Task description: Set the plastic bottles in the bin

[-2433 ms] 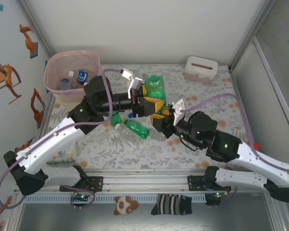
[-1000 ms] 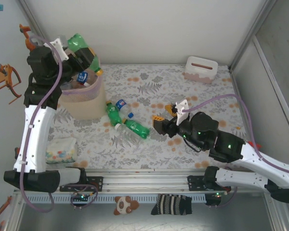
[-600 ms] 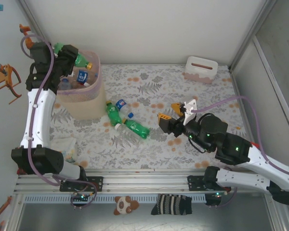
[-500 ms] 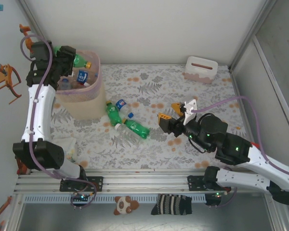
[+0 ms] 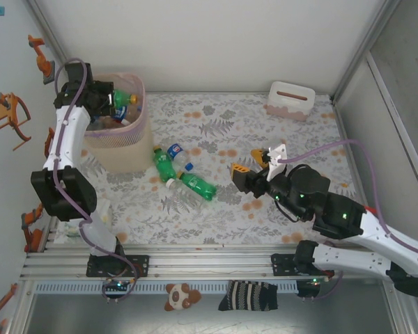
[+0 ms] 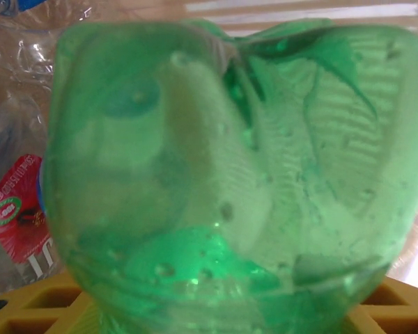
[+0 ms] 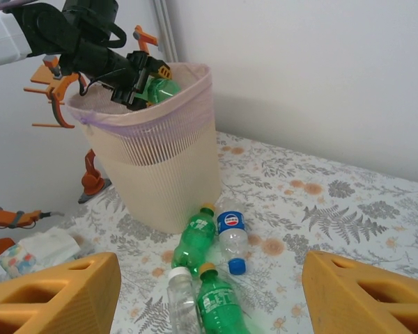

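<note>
Green bottle (image 5: 124, 96) clamped in left gripper (image 5: 110, 99), held over bin (image 5: 129, 149) mouth. Right gripper (image 5: 249, 162) spread apart, empty, above table (image 5: 299, 139). Four bottles (image 5: 166, 165) seen lying beside bin.

We see the left arm (image 5: 61, 142) and right arm (image 5: 376, 243) built of smooth white shells and bulky black joint housings, a lilac cable (image 5: 345, 144) looping along each. The right pincer (image 5: 246, 161) has orange-yellow wedge fingers (image 7: 59, 296) (hollow square cells moulded into their faces).
</note>
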`<state>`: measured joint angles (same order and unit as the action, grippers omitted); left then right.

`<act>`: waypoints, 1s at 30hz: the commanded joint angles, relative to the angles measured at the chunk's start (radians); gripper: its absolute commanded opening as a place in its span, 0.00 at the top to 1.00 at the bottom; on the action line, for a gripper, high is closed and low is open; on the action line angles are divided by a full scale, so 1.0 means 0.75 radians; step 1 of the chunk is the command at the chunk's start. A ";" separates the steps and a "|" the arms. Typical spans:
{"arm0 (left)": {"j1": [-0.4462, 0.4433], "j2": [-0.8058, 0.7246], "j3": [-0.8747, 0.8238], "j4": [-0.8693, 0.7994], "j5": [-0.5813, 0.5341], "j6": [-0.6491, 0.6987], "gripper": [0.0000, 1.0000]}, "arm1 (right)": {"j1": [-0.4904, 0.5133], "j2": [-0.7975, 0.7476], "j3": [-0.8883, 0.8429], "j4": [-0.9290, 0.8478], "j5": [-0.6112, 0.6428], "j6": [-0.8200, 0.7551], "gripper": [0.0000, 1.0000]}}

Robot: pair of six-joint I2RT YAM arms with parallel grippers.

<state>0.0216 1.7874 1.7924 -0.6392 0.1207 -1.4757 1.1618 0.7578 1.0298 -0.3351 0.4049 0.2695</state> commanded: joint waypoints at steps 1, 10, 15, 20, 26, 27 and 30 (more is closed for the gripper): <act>0.010 0.010 0.046 0.029 0.013 -0.086 0.37 | 0.003 -0.029 0.027 -0.004 0.057 -0.023 0.32; 0.007 -0.100 0.013 0.019 -0.015 -0.064 0.17 | 0.002 -0.027 0.042 -0.009 0.059 -0.038 0.32; 0.007 -0.208 -0.035 0.008 -0.032 -0.048 0.17 | 0.003 -0.019 0.036 0.003 0.045 -0.036 0.32; 0.009 -0.280 -0.046 0.022 -0.085 0.022 0.18 | 0.002 -0.013 0.035 0.010 0.037 -0.040 0.32; 0.019 -0.249 -0.008 0.084 -0.062 0.106 0.24 | 0.002 -0.009 0.038 0.011 0.038 -0.050 0.32; 0.019 -0.231 0.002 0.103 -0.046 0.121 0.25 | 0.003 -0.009 0.038 0.011 0.042 -0.053 0.32; 0.021 -0.169 0.049 0.178 0.026 0.171 0.29 | 0.001 -0.004 0.039 0.013 0.049 -0.061 0.32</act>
<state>0.0334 1.6188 1.7828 -0.5743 0.0875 -1.4113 1.1618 0.7525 1.0298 -0.3473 0.4168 0.2413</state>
